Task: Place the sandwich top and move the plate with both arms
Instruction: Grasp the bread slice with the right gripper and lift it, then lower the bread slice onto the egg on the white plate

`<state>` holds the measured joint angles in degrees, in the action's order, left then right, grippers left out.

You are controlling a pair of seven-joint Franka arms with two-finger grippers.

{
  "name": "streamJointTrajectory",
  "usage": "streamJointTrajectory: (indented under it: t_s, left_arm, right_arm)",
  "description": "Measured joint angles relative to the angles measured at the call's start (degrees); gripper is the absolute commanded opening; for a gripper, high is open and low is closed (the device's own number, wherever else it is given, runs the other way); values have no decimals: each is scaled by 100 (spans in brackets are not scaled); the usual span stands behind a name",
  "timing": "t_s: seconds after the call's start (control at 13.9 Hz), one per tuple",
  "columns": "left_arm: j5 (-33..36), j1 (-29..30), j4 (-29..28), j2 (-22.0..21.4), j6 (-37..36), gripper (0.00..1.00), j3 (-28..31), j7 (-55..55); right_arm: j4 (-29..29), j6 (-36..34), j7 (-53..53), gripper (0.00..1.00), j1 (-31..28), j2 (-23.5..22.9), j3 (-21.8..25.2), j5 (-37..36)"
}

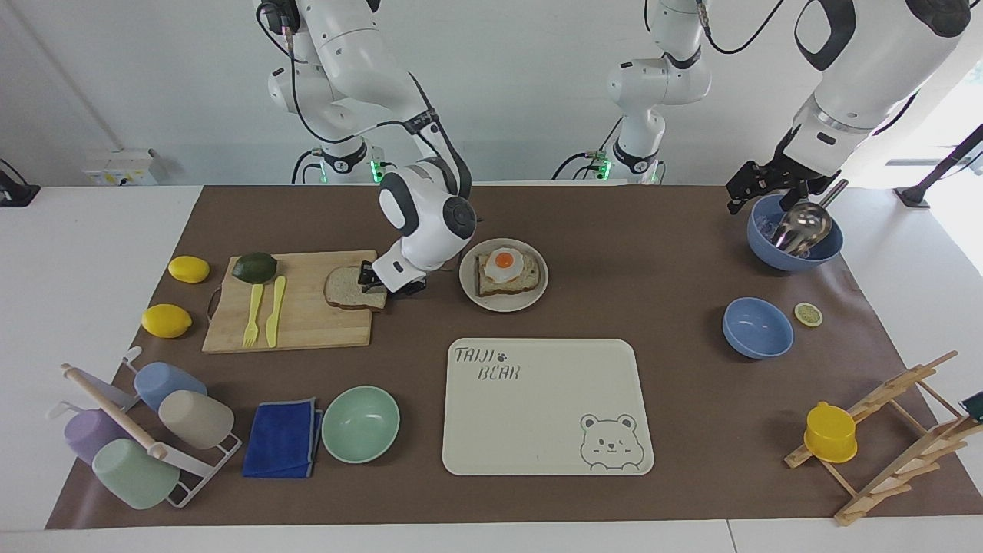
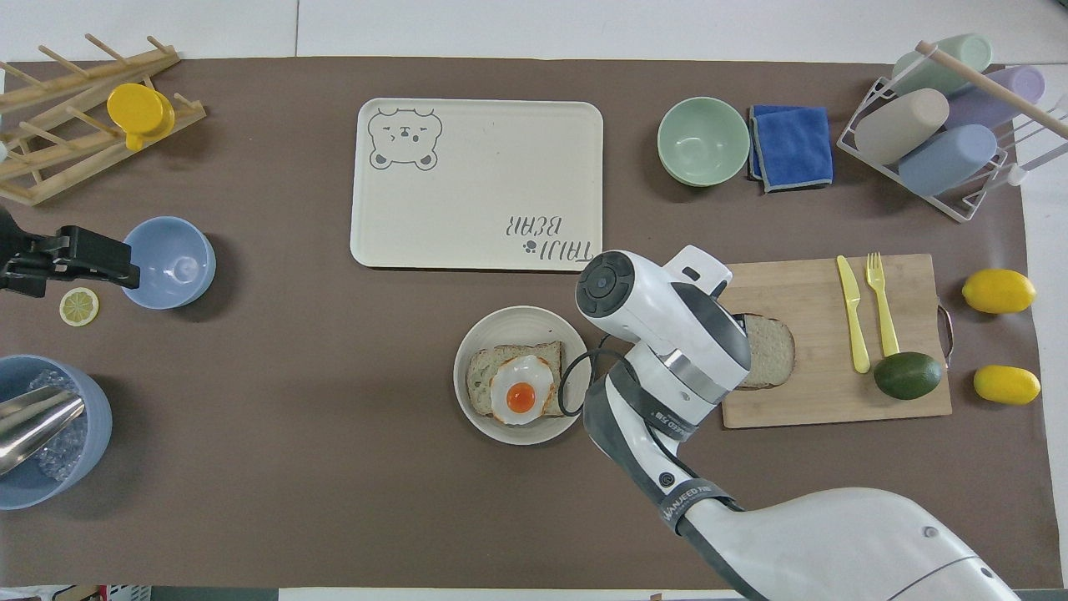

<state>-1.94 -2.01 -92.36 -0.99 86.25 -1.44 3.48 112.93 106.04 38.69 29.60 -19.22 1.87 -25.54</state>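
The right gripper (image 1: 374, 281) sits low at the edge of the sandwich top (image 1: 347, 289) on the cutting board (image 1: 307, 322); whether its fingers have clamped is unclear. The plate (image 1: 503, 299) with egg toast (image 1: 507, 270) lies just beside the board. The left gripper (image 1: 756, 184) waits, spread apart, over the blue bowl (image 1: 795, 257).

The right arm reaches down from its base and bends sharply at the wrist, so the right tool (image 1: 374, 282) sits low over the surface, toward the right arm's end and around mid-depth. Whether its fingers have closed cannot be made out. The left arm waits, its left tool (image 1: 756, 187) raised near the surface's corner by its own base, fingers spread wide.
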Motion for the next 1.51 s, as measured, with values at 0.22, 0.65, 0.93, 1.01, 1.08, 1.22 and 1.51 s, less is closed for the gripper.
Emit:
streamJointTrajectory:
  t_s: [0.22,0.65,0.93,1.01,1.08,1.22,1.51]
  left_arm:
    - [0,0,0,0,0,100,0,0]
    - [0,0,0,0,0,100,0,0]
    - [0,0,0,0,0,100,0,0]
    - [0,0,0,0,0,100,0,0]
    - [0,0,0,0,0,100,0,0]
    - [0,0,0,0,0,100,0,0]
    - [0,0,0,0,0,100,0,0]
  right_arm:
    - [-6,-7,-1,0,6,23,-14,0]
    - [-535,-695,-237,0,263,108,-60,-9]
    - [-1825,-997,-289,0,1082,-5,-227,648]
    - [-1971,-779,-140,0,1322,-54,-250,863]
    - [-2013,-453,55,0,1505,-108,-263,1052]
    - [-2011,115,328,0,1735,-259,-270,1220]
    - [-1986,328,439,22,1752,-414,-251,1256]
